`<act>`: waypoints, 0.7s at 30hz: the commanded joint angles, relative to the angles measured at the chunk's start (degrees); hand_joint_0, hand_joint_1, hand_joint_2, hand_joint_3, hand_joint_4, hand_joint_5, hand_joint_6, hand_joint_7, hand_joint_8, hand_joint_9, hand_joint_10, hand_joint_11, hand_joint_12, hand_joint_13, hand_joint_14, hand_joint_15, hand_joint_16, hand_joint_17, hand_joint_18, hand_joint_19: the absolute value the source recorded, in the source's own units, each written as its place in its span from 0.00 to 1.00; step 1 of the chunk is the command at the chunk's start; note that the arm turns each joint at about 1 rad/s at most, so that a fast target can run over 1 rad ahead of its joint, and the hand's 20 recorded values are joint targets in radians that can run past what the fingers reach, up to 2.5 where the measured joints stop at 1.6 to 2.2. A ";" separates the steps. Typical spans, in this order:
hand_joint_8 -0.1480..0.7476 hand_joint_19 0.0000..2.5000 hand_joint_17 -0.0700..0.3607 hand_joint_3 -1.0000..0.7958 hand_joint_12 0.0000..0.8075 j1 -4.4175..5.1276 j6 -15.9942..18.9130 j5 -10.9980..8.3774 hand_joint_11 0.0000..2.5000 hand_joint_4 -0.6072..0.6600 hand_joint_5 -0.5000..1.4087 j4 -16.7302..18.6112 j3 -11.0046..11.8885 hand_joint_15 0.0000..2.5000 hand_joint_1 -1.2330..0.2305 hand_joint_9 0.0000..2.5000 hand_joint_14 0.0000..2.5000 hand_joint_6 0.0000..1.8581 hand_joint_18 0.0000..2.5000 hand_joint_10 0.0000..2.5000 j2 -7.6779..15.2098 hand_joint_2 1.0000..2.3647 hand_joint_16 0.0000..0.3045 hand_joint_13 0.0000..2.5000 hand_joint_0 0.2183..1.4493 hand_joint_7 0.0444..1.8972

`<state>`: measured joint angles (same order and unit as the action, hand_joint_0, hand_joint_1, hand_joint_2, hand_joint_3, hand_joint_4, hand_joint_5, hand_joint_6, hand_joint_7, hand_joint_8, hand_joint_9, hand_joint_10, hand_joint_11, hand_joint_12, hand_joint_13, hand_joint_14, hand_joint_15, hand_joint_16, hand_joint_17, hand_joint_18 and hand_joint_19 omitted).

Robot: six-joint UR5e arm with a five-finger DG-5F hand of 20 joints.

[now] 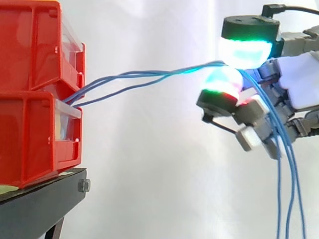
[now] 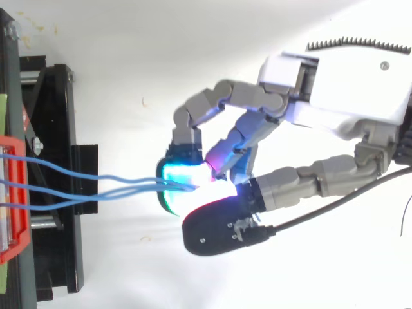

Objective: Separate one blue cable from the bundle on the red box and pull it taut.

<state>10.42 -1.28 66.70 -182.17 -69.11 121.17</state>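
White curtain (image 1: pixel 149 189) behind | hand (image 2: pixel 341 87) pads (image 1: pixel 245 53) pinch blue cables (image 1: pixel 149 74), perhaps several | we'd hold one between pads, drop others below, draw away from bins (image 1: pixel 35 124).

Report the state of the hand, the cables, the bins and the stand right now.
hand, shut, glowing pads pinching the blue cables
blue cables, three strands run together from the bins into the pinch, slightly bowed, none separated; ends hang down behind the hand
red bins, stacked two high, upright
black stand, carrying the bins
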 commanded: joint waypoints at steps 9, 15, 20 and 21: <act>0.54 0.29 0.41 0.28 0.48 0.39 0.40 -3.51 0.42 0.56 0.18 4.02 0.02 0.26 0.35 0.37 0.01 0.47 0.34 0.01 0.03 0.00 0.16 0.34 0.27 0.58; 0.58 0.30 0.45 0.28 0.52 0.65 0.49 -3.60 0.42 0.58 0.19 3.93 0.02 0.26 0.51 0.40 0.01 0.46 0.35 0.01 0.03 0.00 0.18 0.36 0.23 0.60; 0.55 0.32 0.42 0.31 0.49 0.83 0.40 -3.51 0.42 0.57 0.19 3.84 0.02 0.26 0.50 0.41 0.01 0.46 0.33 0.01 0.03 0.00 0.16 0.36 0.31 0.62; 0.56 0.32 0.42 0.35 0.49 0.83 0.40 -3.51 0.42 0.56 0.19 3.84 0.02 0.26 0.48 0.41 0.01 0.46 0.34 0.01 0.03 0.01 0.16 0.36 0.31 0.62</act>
<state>11.15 -0.84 63.13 -178.32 -69.09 121.20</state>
